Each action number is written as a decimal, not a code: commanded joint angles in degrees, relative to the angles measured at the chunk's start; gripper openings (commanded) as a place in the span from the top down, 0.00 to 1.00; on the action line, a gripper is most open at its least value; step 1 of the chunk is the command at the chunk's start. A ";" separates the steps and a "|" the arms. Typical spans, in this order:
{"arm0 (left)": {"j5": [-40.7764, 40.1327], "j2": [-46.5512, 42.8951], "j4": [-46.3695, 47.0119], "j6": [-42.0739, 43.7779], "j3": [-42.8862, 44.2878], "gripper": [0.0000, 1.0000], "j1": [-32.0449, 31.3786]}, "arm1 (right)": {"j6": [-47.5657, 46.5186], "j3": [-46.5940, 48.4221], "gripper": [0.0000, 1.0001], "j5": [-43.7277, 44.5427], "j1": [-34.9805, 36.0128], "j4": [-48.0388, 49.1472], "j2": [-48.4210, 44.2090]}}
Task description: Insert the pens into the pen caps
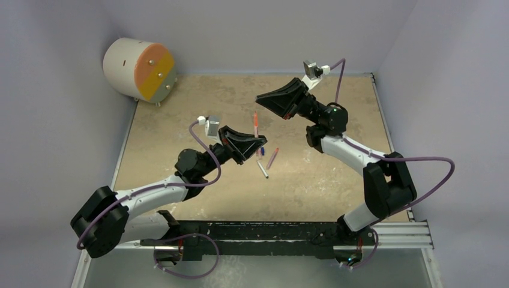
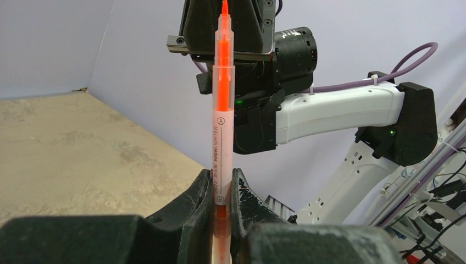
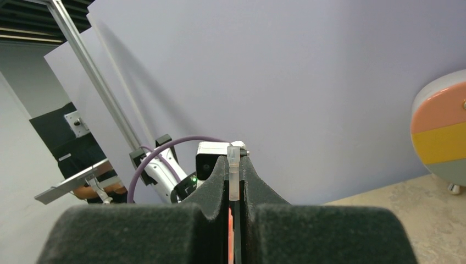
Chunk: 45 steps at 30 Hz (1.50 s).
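Note:
My left gripper [image 1: 257,144] [image 2: 222,173] is shut on the orange-red pen [image 1: 256,125] [image 2: 222,104] near its rear end. The pen's orange tip points at my right gripper [image 1: 268,101] [image 2: 225,27], a short way from it. My right gripper [image 3: 234,162] is shut on a small translucent cap [image 3: 234,176], whose end sticks out past the fingertips. The white pen with a dark tip [image 1: 263,169] and the pinkish-mauve pen [image 1: 272,158] lie on the table right of my left gripper. A small dark blue cap [image 1: 263,149] sits by the left fingertips.
A cream cylinder with an orange and yellow face [image 1: 139,69] stands at the back left corner and shows at the right edge of the right wrist view [image 3: 439,132]. Grey walls enclose the tan table [image 1: 336,180] on three sides.

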 commanded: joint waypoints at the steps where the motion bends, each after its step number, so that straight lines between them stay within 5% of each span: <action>1: -0.43 1.00 4.42 0.62 2.92 1.00 -0.42 | -0.64 0.44 1.00 0.37 -0.25 25.98 -1.34; 45: 1.72 1.67 -2.05 3.63 5.49 1.00 -1.19 | -0.69 -0.74 1.00 0.42 -0.22 25.92 -3.50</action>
